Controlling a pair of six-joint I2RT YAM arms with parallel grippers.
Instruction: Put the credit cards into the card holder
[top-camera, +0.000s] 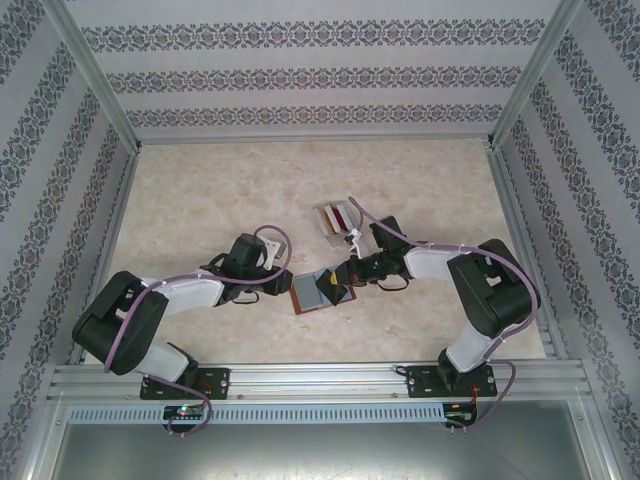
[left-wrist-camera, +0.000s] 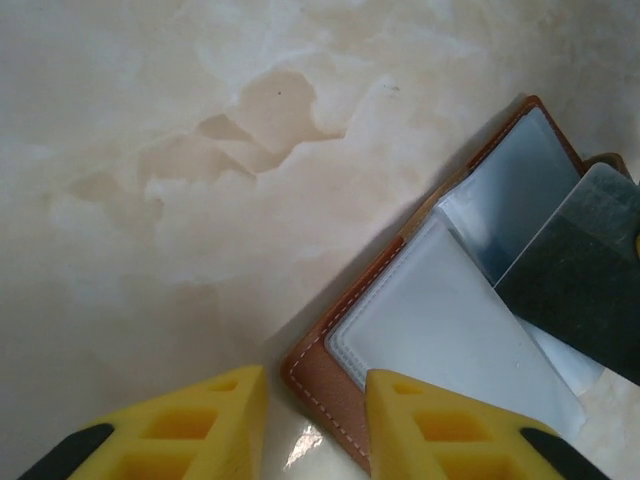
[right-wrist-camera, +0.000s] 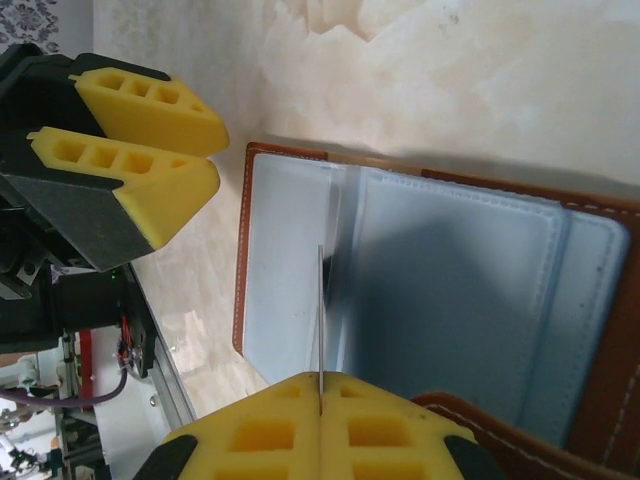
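Holder (top-camera: 310, 295) lies open on the table (top-camera: 200, 190), near its front edge, between the two arms, grey inside face up. Brown rim with pale stitching, clear-grey sleeves inside (left-wrist-camera: 440, 330).

Right gripper (top-camera: 340, 277) comes in from the right, over the holder's right half. Right wrist view: its yellow fingers (right-wrist-camera: 400, 430) are pressed together on a thin card (right-wrist-camera: 320, 320), seen edge-on, standing across the grey sleeves (right-wrist-camera: 450, 300). The card's far end sits at the line between two sleeves; whether it is under a sleeve lip cannot be told. In the left wrist view the same card (left-wrist-camera: 580, 290) looks dark grey and lies tilted over the holder's far part.

Left gripper (top-camera: 283, 278) sits just beside the holder's left edge. Fingers (left-wrist-camera: 210, 420) apart, a plain gap between them (left-wrist-camera: 315, 420). The holder's brown corner (left-wrist-camera: 320, 375) shows in that gap, low down; contact not clear. From the right wrist, the left gripper (right-wrist-camera: 215, 152) hangs over bare table off the holder's corner, nothing seen between its fingers.

Clear tray (top-camera: 352, 228) sits farther back, behind the right gripper, with more cards (top-camera: 333, 216) in it, dark red and white among them
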